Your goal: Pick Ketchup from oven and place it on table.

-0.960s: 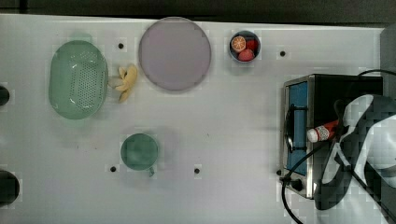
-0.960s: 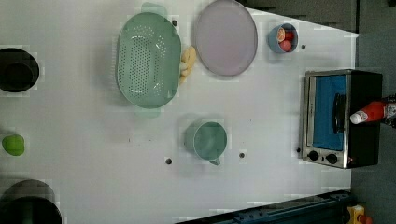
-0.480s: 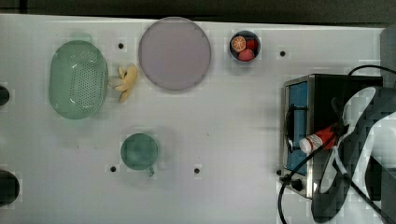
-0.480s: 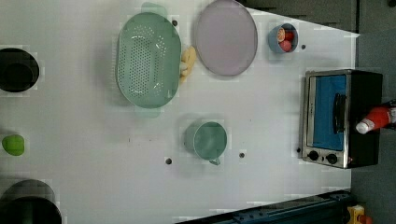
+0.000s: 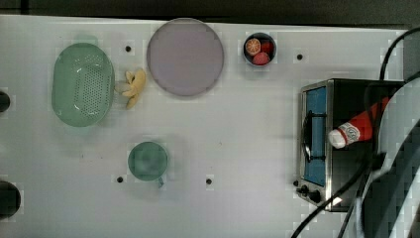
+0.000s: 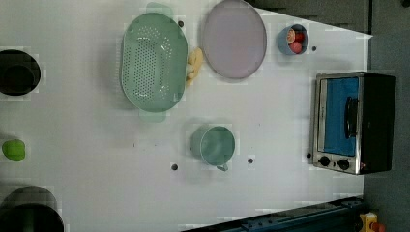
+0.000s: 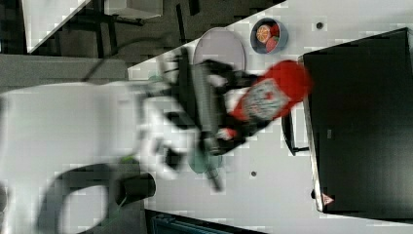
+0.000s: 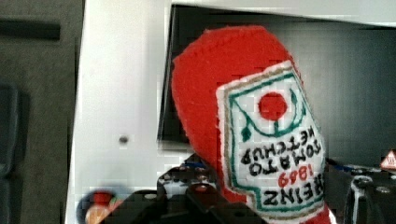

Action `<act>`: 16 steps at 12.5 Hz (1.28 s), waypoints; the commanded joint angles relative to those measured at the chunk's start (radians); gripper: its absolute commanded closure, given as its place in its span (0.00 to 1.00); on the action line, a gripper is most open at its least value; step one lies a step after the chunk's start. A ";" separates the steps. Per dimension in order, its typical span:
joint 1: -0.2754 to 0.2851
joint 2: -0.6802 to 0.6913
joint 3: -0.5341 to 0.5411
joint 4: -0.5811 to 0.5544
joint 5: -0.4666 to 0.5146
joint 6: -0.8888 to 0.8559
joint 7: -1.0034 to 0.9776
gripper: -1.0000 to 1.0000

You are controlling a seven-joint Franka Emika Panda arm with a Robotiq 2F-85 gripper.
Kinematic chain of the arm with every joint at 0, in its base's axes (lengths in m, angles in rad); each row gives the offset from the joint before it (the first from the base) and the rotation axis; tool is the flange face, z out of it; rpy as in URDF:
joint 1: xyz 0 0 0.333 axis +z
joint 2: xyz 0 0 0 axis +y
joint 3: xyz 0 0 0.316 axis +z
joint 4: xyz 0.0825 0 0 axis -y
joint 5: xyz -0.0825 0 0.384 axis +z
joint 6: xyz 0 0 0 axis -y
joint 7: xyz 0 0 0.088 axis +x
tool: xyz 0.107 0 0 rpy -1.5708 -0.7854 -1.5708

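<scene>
Red fabric, white cap, white-and-red label: ketchup point(image 5: 357, 127) carried in the gripper point(image 7: 229, 124), jaws part-closed around the bottle's lower body, label facing the wrist camera point(image 8: 273, 140). Held clear above the black top of the oven point(image 5: 346, 99) in the top view, not resting on it as far as can be judged.

Long axis tilted in the top view: cap toward the top view's left and slightly down, over the front edge of the oven's black top; base back toward the arm point(image 5: 396, 148) at the top view's right edge. Bottle thus projects from the gripper out toward the open tabletop.

Table point(image 5: 247, 124) white, flat, a few small dark holes. Widest bare stretch just to the top view's left of the oven, between it and the green cup point(image 5: 147, 160). Farther off: lilac plate point(image 5: 184, 56), fruit bowl point(image 5: 259, 48), green colander point(image 5: 82, 84), yellowish item point(image 5: 132, 88) beside it.

Judgement: lift done, carry and set-down left. Next move likely toward the top view's left past the door handle, then down.
</scene>
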 commanded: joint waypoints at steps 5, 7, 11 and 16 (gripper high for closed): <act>0.141 -0.053 0.241 -0.001 -0.003 -0.215 -0.003 0.36; 0.160 -0.052 0.309 -0.031 -0.003 -0.207 -0.003 0.36; 0.182 -0.052 0.378 -0.177 -0.003 -0.091 0.005 0.36; 0.186 -0.051 0.381 -0.454 -0.003 0.196 0.005 0.36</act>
